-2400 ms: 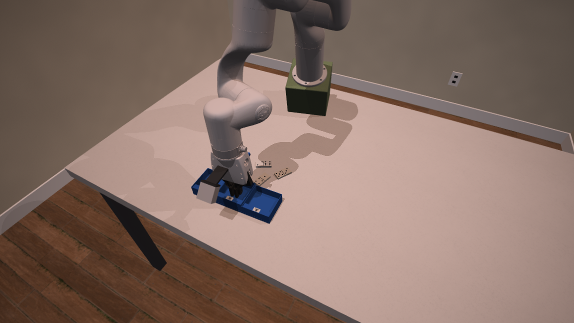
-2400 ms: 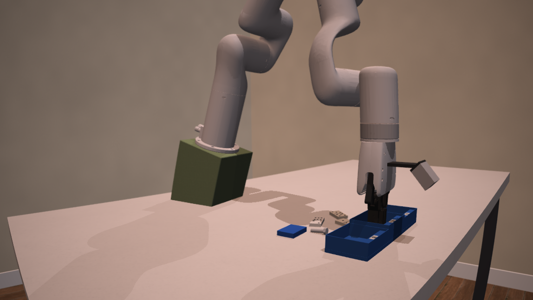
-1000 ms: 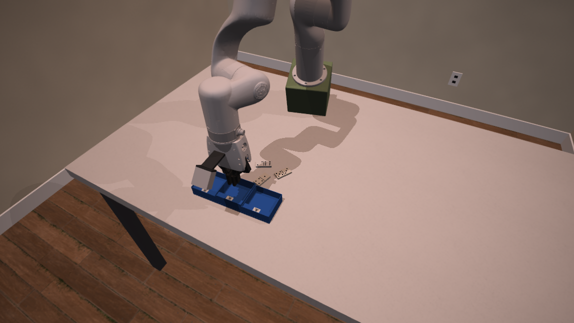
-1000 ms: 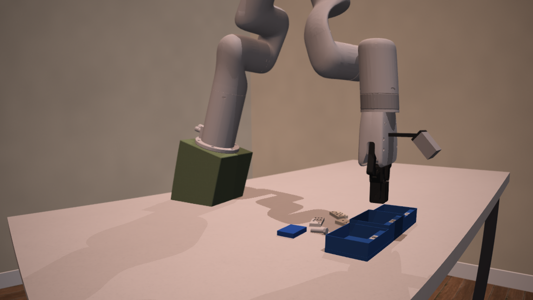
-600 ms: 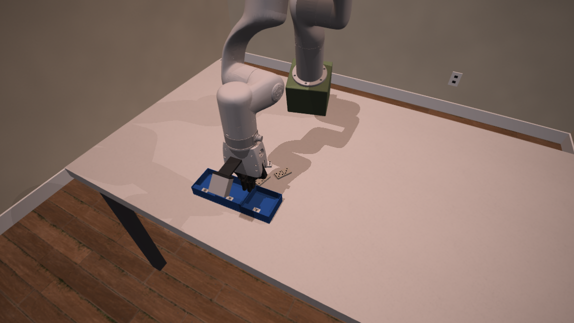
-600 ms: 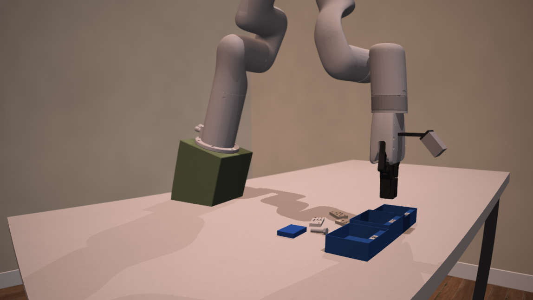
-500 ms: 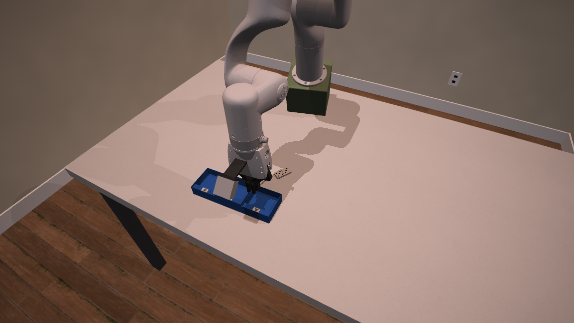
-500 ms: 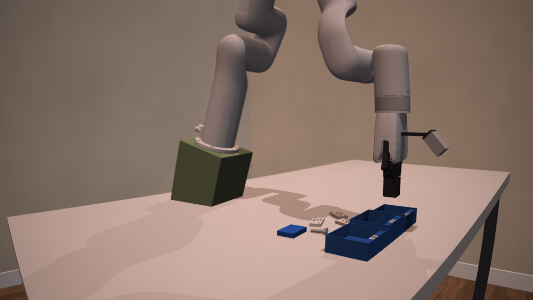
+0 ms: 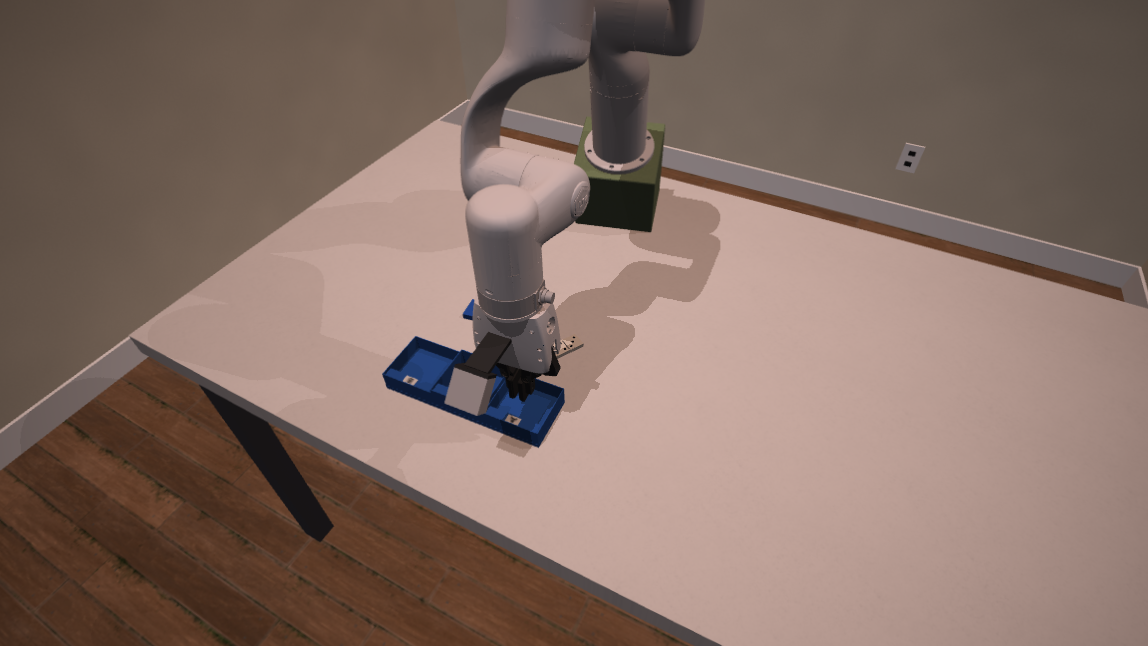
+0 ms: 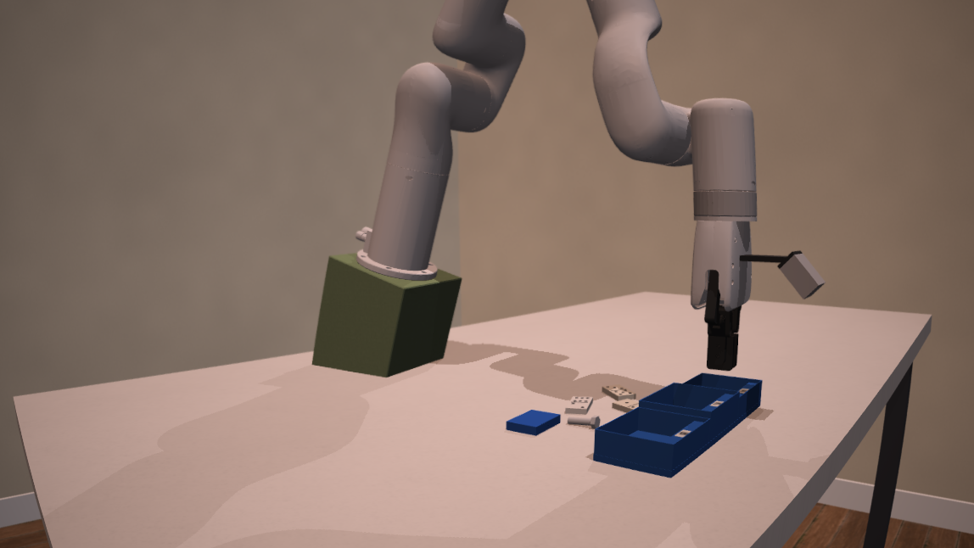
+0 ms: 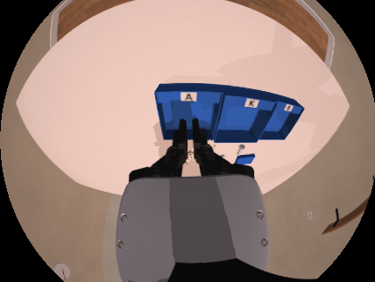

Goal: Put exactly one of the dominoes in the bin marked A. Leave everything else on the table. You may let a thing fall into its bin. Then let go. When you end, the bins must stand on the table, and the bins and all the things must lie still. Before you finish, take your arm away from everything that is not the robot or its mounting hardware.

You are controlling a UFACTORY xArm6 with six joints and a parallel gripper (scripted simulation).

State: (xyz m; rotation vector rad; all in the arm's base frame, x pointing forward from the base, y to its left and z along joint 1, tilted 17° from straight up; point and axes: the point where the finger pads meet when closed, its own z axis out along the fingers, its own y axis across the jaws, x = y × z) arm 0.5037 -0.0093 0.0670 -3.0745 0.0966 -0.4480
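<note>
Hovering above bin A with pincer almost closed, gripping nothing; yet to deliver any of three dominoes, then withdraw.

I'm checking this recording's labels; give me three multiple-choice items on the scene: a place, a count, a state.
1. Which bin are the gripper's fingertips above?
a) bin K
b) bin A
c) bin B

2. How many dominoes are visible on the table in the exterior view?
a) one
b) five
c) three

3. What is between the fingers?
a) nothing
b) a domino
c) a bolt

1: b, the wrist view shows them over the compartment labelled A.
2: c, three dotted tiles show, one partly hidden.
3: a, the wrist view shows only a bare gap.
</note>
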